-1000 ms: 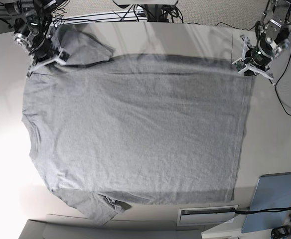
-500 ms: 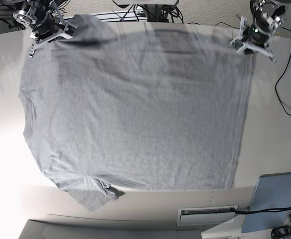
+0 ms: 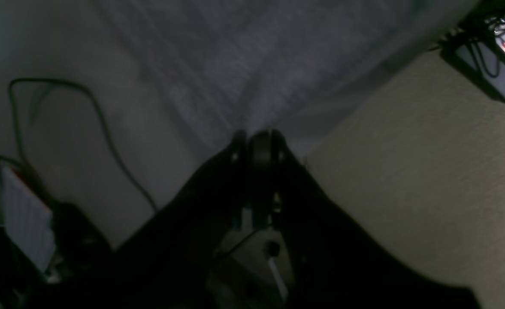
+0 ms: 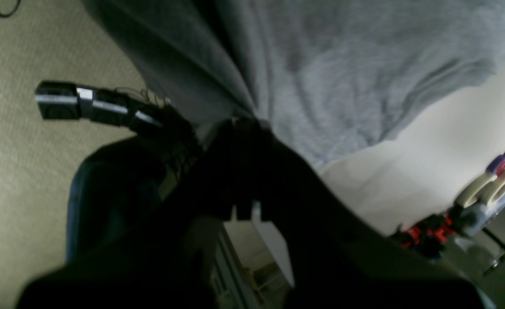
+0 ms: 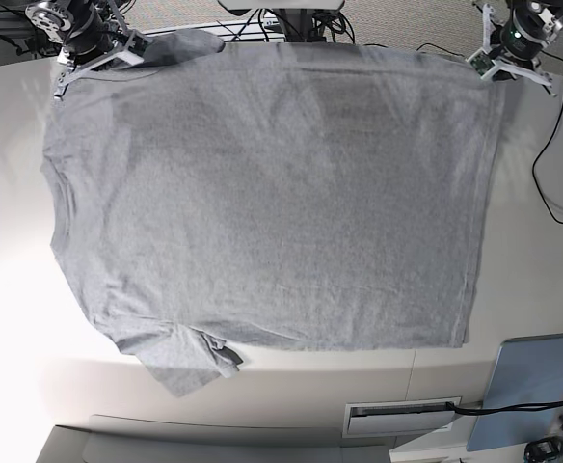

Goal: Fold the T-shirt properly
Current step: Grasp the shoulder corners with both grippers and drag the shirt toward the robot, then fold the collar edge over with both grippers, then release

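Grey T-shirt (image 5: 272, 203) spread plain-side up on desk (image 5: 532, 270), left claw (image 5: 515, 60) & right claw (image 5: 103, 53) each clamped on a top-of-frame corner.

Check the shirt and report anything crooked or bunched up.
The T-shirt is spread mostly flat, held at its far corners by the right gripper and the left gripper, both shut on the cloth. One sleeve at the near edge is crumpled and folded over itself. The far sleeve by the right gripper also looks bunched.
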You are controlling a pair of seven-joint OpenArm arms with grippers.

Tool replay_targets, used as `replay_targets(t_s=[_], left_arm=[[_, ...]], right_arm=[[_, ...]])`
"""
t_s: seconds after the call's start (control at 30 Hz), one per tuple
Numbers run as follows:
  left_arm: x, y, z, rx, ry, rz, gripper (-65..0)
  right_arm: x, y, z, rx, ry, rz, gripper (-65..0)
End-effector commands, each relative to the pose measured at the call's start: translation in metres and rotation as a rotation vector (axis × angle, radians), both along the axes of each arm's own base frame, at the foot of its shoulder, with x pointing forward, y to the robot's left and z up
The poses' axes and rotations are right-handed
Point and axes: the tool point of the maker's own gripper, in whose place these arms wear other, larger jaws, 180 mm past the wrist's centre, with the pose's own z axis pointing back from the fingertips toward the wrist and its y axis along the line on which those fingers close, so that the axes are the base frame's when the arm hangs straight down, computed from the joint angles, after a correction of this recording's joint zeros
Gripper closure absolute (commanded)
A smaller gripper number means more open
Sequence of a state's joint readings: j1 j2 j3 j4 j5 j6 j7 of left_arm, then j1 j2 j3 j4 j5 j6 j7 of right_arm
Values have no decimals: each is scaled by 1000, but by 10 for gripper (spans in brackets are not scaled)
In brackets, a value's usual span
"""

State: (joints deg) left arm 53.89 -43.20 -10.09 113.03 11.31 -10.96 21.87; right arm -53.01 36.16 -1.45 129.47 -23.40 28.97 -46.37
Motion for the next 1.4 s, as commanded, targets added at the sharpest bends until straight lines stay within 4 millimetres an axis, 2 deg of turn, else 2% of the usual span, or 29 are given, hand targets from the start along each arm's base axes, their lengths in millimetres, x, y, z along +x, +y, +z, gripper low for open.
replay_targets(t_s=[0.0,0.07,0.2,0.5,0.8,0.97,1.17,1.37], left_arm=[[11,0,11,5,-49,-16,0],[23,-4,19,-30,-94,-11,0],[44,-12,25,-113,-141,32,0],[88,-8,37,-195,-237,104,0],[123,-16,53,-277,-343,157,0],[139,-25,47,-336,-354,178,0],[157,-15,42,-358,-365,220,0],[177,-6,46,-373,-398,246,0]], right_arm=[[14,-4,12,-30,-75,1,0],[30,-9,21,-51,-146,-8,0],[56,1,31,-4,-244,15,0],[110,-4,63,8,-453,-24,0],[146,-31,42,56,-460,-117,0],[156,-33,36,102,-443,-136,0],[168,-40,32,115,-454,-146,0],[172,-45,15,157,-392,-166,0]])
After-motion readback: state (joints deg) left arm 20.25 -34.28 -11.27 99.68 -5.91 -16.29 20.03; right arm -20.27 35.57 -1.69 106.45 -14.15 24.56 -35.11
